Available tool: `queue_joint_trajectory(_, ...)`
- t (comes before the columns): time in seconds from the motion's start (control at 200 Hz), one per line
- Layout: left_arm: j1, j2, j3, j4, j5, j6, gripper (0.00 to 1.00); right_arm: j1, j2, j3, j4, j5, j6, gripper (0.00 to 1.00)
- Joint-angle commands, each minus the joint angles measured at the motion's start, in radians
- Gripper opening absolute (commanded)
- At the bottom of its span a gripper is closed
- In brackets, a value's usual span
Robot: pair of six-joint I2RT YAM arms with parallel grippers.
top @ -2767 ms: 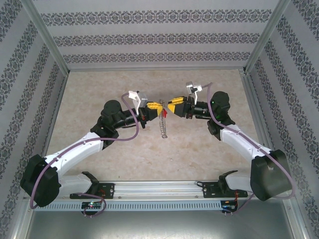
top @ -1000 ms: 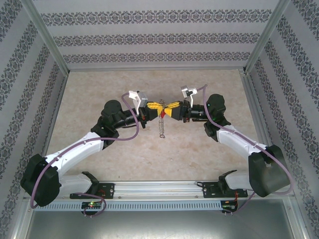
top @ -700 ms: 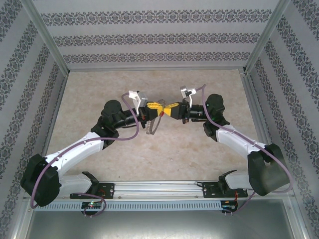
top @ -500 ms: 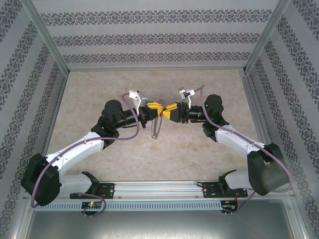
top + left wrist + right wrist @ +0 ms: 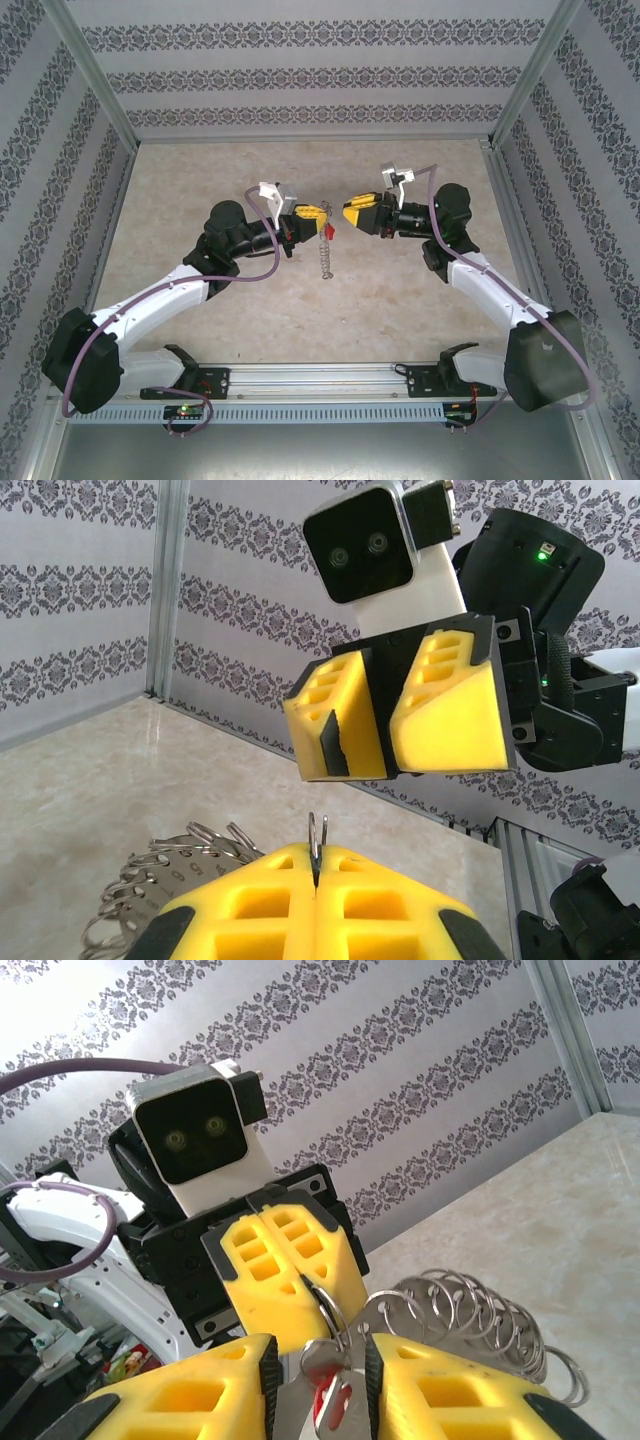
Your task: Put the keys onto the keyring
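Observation:
My left gripper [image 5: 317,213] is shut on the thin wire of the keyring [image 5: 325,255], whose hoop hangs edge-on below it above the table. In the left wrist view the wire [image 5: 315,842] sticks up from the closed left gripper [image 5: 315,858], with the fringe of small rings [image 5: 165,870] to the left. The red-headed key [image 5: 329,231] dangles at the hoop just under the left fingertips. My right gripper [image 5: 346,213] stands a short way to the right, open. In the right wrist view the key [image 5: 335,1400] hangs in the gap between the right gripper's [image 5: 320,1352] pads, which are apart.
The beige table [image 5: 200,180] is walled by patterned panels. A metal rail [image 5: 320,378] carries both arm bases at the near edge. Both arms meet above the table's middle, their wrists raised.
The right gripper has drawn back to the right, away from the left one. The key stays hanging at the hoop, which swung and now hangs straight down.

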Motion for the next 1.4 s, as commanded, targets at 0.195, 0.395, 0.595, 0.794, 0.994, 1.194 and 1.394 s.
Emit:
queue_joint_trajectory(0.195, -0.011, -0.011, 0.022, 0.063, 0.020, -0.009, 0.00, 0.055, 0.059, 0.046, 0.024, -0.008, -0.041, 0.32)
queue_joint_trajectory(0.395, -0.012, -0.010, 0.021, 0.063, 0.017, -0.011, 0.00, 0.065, 0.062, 0.014, 0.050, 0.003, -0.041, 0.32)
queue_joint_trajectory(0.595, -0.011, -0.004, 0.023, 0.067, 0.017, -0.013, 0.00, 0.084, 0.068, -0.001, 0.062, 0.004, -0.047, 0.32)
queue_joint_trajectory(0.794, -0.012, -0.002, 0.025, 0.069, 0.015, -0.015, 0.00, 0.088, 0.071, -0.018, 0.074, 0.017, -0.049, 0.31)
queue_joint_trajectory(0.994, -0.011, 0.001, 0.026, 0.065, 0.017, -0.015, 0.00, 0.089, 0.070, -0.020, 0.082, 0.026, -0.049, 0.27)
queue_joint_trajectory(1.194, -0.012, 0.005, 0.023, 0.069, 0.021, -0.018, 0.00, 0.090, 0.080, -0.002, 0.088, 0.026, -0.044, 0.27)
queue_joint_trajectory(1.394, -0.011, 0.005, 0.023, 0.067, 0.020, -0.016, 0.00, 0.091, 0.088, 0.007, 0.089, 0.020, -0.042, 0.15)
